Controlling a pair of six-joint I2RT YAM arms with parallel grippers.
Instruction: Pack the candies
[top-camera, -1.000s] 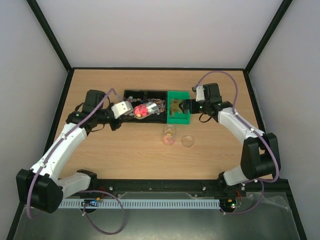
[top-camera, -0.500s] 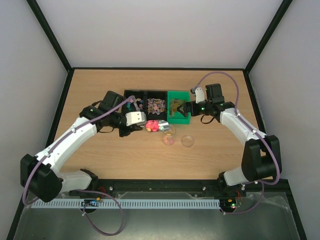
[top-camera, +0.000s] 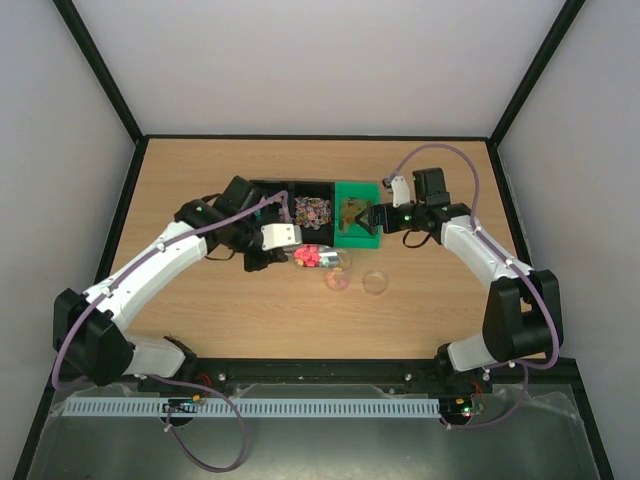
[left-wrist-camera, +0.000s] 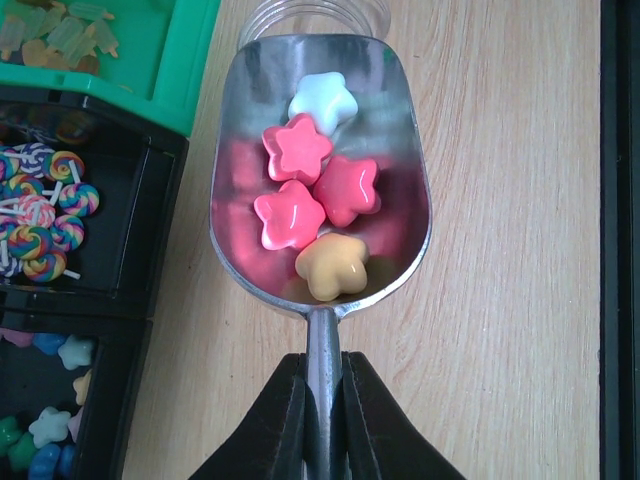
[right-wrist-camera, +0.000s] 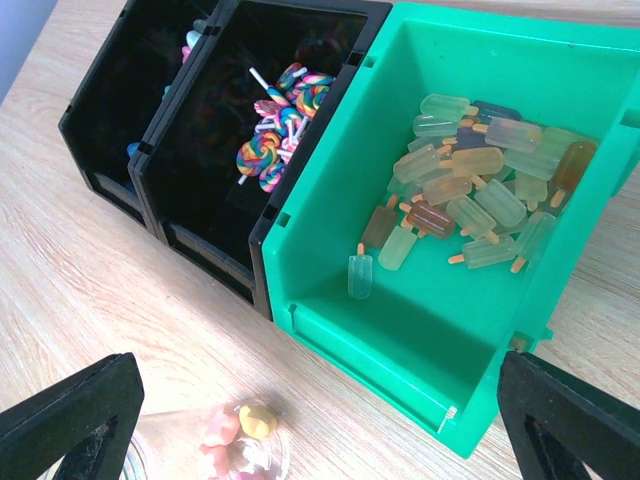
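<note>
My left gripper (left-wrist-camera: 322, 375) is shut on the handle of a metal scoop (left-wrist-camera: 240, 170). The scoop holds several star-shaped candies (left-wrist-camera: 300, 150): three pink, one white, one yellow. Its tip is at the rim of a clear jar (left-wrist-camera: 315, 12). In the top view the scoop (top-camera: 318, 256) is level just left of the jar (top-camera: 339, 272), which has a few candies in it. My right gripper (right-wrist-camera: 320, 440) is open and empty, over the front of the green bin (right-wrist-camera: 330, 190), with the jar (right-wrist-camera: 240, 440) blurred at its lower left.
Two black bins (top-camera: 300, 195) hold swirl lollipops (right-wrist-camera: 275, 140) and star candies. The green bin (top-camera: 357, 238) holds popsicle-shaped sweets (right-wrist-camera: 470, 190). A clear round lid (top-camera: 375, 283) lies on the table right of the jar.
My left gripper has carried the loaded scoop out of the black bin, rightwards and nearer, to the jar. The right arm has barely moved.
</note>
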